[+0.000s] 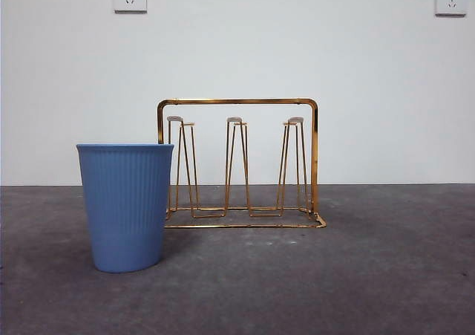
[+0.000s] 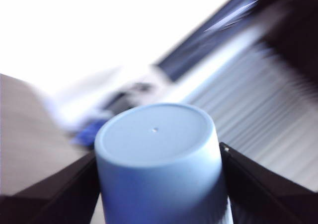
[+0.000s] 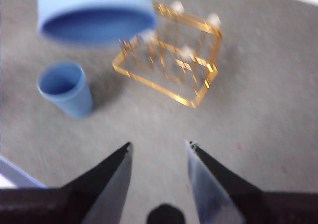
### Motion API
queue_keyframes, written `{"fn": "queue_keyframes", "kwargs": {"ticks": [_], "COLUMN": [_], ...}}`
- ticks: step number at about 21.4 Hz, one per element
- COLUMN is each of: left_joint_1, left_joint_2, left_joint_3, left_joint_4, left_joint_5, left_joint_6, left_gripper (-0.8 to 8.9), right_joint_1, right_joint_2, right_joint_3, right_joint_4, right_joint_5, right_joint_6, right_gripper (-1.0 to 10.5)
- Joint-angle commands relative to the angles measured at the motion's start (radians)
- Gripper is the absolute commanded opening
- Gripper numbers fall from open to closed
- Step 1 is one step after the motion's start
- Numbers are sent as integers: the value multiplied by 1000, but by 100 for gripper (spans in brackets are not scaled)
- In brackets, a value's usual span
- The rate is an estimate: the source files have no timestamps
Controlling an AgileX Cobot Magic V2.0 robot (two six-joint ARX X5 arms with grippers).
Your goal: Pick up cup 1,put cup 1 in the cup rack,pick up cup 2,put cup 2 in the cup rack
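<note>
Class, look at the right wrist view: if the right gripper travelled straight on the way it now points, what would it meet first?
Probably the bare grey table. The right gripper, jaws open, points down at it; the cup rack and standing blue cup lie farther off and aside, though depth is unclear.

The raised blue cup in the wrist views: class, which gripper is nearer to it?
Left. The left gripper grips the raised cup between its jaws. The right gripper hangs open and empty, apart from that cup, above the table.
</note>
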Motion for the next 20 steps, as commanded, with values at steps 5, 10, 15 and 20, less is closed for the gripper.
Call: {"fn": "queue_keyframes", "kwargs": {"ticks": [5,10,15,20], "left_joint_1": [-73,-95,-98,-97], "left_joint_2": [5,69,182,270], "left_joint_3": [158,159,161,163], "left_joint_4": [-295,-234,-167,-98], "left_joint_5": [-368,-438,-508,-541], "left_joint_6": [666,745,753,753], "left_gripper": [-8,-8,-8,-8], "right_joint_1": [0,0,0,0], "right_joint_2": [-107,-137,-137,-137], "right_joint_3": [-8,-8,-8,-8], "right_joint_4": [-63,-64,-82,-83], "right_joint_5": [34,46,57,58], "right_joint_6": [41,39,37,37], "right_gripper": [189,189,189,189]}}
